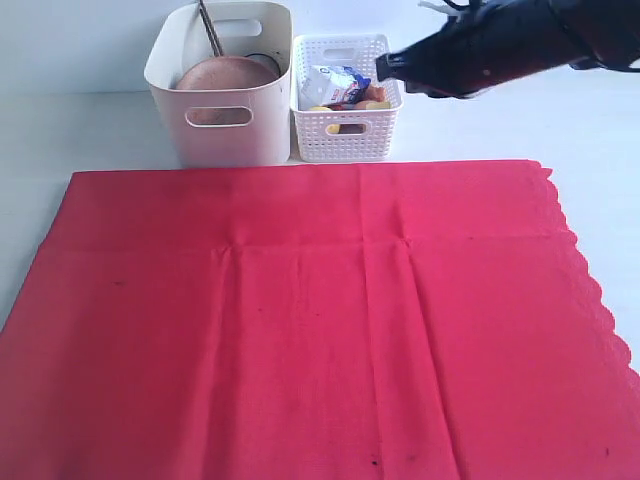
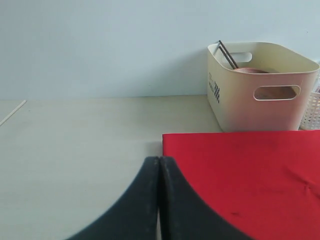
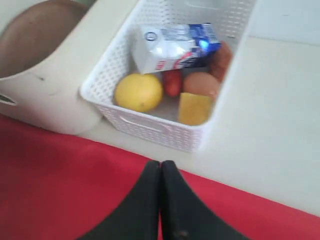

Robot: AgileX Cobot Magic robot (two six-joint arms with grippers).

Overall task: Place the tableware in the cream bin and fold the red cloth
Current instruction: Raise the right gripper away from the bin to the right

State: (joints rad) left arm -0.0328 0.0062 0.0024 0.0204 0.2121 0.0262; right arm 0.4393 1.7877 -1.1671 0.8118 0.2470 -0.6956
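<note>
**Clearing looks done; the fold comes next**

The large bright red cloth (image 1: 320,330) with its scalloped edge lies spread flat over the pale table (image 1: 80,130), creased but unfolded, and nothing rests on it. Behind its far edge stands the tall cream-coloured plastic bin (image 1: 250,135). A round brown wooden plate (image 1: 225,75) leans inside it and thin dark handles (image 1: 208,25) poke above the rim; which utensils they belong to cannot be told. Just beside the bin, a small white lattice basket (image 1: 347,135) holds a milk carton (image 3: 172,45), a lemon (image 3: 138,91) and other food.

The right gripper (image 3: 161,167) is clenched on nothing and hovers above the cloth's far edge, in front of the basket. The left gripper (image 2: 159,165) is likewise clenched and empty, high over the table beside a corner of the cloth, with the bin beyond.

Judged from this, the tableware step seems finished and the fold is the step in hand. The next move calls for both claws to release, drop onto the cloth's edge well apart from each other, pinch only fabric, and carry that edge across together so the halves meet squarely.
</note>
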